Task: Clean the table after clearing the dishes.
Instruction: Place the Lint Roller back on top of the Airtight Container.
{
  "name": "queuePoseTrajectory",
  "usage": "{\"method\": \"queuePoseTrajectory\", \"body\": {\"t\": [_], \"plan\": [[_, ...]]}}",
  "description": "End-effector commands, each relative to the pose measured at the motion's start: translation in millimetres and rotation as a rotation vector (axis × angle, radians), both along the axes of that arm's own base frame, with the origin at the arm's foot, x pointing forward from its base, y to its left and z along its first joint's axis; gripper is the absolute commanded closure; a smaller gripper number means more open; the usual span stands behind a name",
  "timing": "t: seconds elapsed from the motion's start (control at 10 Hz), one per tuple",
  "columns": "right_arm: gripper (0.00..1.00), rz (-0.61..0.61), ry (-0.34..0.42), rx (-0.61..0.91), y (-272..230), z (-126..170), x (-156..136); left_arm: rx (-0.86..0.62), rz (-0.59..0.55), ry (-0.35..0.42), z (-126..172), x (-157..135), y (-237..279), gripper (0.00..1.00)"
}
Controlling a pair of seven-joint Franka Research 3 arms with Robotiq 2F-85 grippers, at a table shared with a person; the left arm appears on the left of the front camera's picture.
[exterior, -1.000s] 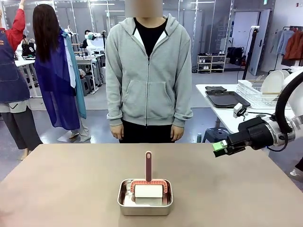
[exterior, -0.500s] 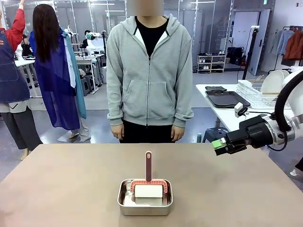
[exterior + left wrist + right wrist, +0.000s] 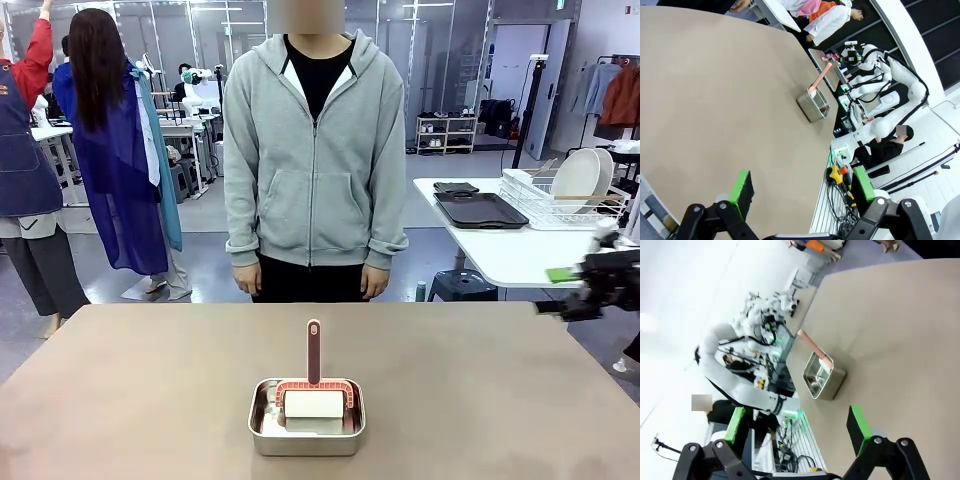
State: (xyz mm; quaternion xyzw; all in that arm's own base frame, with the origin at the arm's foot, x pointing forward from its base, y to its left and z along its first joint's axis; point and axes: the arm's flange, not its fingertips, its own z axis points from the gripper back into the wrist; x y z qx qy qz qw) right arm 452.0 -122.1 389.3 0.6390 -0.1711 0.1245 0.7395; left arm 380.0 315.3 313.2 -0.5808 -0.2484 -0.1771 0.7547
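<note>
The taupe table (image 3: 130, 390) carries a square steel pan (image 3: 306, 418) near its front middle. In the pan stands a pink-handled roller (image 3: 314, 398) with a white roll, handle pointing up. The dishes, white plates (image 3: 578, 175), stand upright in a wire rack on the white side table, beside dark trays (image 3: 480, 209). My right gripper (image 3: 556, 290) is blurred at the table's far right edge, off the pan. Its wrist view shows it open (image 3: 796, 426) with nothing between its pads, the pan (image 3: 824, 377) far ahead. My left gripper (image 3: 802, 186) is open and bare above the table (image 3: 715, 100), the pan (image 3: 813, 104) well beyond.
A person in a grey hoodie (image 3: 314, 150) stands at the far edge, hands down at the sides. The white side table (image 3: 500, 255) stands off to the right. Other people stand at the back left.
My right arm has drawn back to the right, from over the table's right part to its right edge. The pan, the roller and the person stay as they were.
</note>
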Motion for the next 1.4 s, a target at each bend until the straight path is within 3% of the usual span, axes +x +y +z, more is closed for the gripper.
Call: {"method": "queuePoseTrajectory", "body": {"t": [0.0,0.2,0.5,0.7,0.8,1.3], "plan": [[0.0,-0.057,0.084,-0.021,-42,-12,17,0.004,0.007,0.007,5,-6,-3,0.0],[0.0,-0.212,0.123,0.043,-91,-31,9,0.004,0.007,0.007,5,-6,-3,0.0],[0.0,-0.289,0.125,0.055,-113,-38,-9,0.004,0.007,0.007,5,-6,-3,0.0],[0.0,-0.443,0.139,0.105,-124,-41,-10,0.004,0.007,0.007,5,-6,-3,0.0],[0.0,-0.279,0.119,0.046,-124,-46,-8,0.004,0.007,0.007,5,-6,-3,0.0],[0.0,-0.279,0.119,0.046,-124,-46,-8,0.004,0.007,0.007,5,-6,-3,0.0]]}}
